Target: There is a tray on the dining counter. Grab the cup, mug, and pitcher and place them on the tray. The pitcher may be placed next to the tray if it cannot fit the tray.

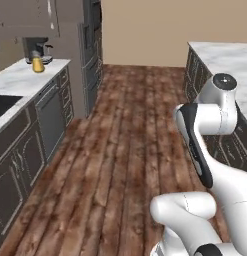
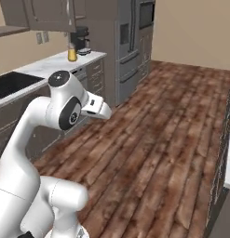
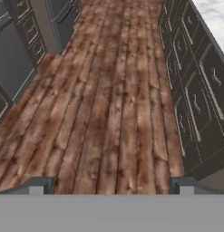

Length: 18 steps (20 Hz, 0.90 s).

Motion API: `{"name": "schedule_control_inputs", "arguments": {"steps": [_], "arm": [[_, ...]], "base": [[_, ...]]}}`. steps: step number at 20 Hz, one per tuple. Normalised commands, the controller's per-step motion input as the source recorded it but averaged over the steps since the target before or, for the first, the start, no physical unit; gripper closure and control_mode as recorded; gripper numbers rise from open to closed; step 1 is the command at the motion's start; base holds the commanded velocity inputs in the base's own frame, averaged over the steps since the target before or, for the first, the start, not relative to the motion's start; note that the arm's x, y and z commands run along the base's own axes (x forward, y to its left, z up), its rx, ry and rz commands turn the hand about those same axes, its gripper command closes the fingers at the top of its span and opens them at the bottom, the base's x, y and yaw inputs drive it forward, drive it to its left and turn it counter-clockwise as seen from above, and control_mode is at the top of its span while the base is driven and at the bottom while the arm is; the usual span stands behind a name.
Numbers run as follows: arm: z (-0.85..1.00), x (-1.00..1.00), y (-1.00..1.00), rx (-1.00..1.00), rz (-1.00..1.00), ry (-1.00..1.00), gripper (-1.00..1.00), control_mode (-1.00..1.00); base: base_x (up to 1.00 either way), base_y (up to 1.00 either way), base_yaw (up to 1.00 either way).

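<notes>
I am standing in the kitchen aisle with my end effector (image 3: 111, 185) spread wide, gripping nothing and pointing down at the wooden plank floor (image 3: 109, 104). The amber-yellow pitcher (image 1: 38, 64) is sitting far off at the back end of the marble counter (image 1: 15, 80) on my left, just in front of a dark coffee machine (image 1: 37, 49). I judge that nothing is gathered yet; all three vessels are waiting to be collected. I am finding no readable writing or brand marks anywhere.
</notes>
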Motion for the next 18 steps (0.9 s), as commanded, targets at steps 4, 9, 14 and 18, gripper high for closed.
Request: {"name": "schedule_control_inputs", "arguments": {"steps": [4,9,14,18], "arm": [[0.00,0.00,0.00,0.00,0.00,0.00,-1.00,1.00],[0.00,0.00,0.00,0.00,0.00,0.00,-1.00,1.00],[0.00,0.00,0.00,0.00,0.00,0.00,-1.00,1.00],[0.00,0.00,0.00,0.00,0.00,0.00,-1.00,1.00]], "base": [[1.00,0.36,-0.37],[1.00,0.24,-0.34],[1.00,0.08,-0.29],[1.00,0.00,-0.22]]}}
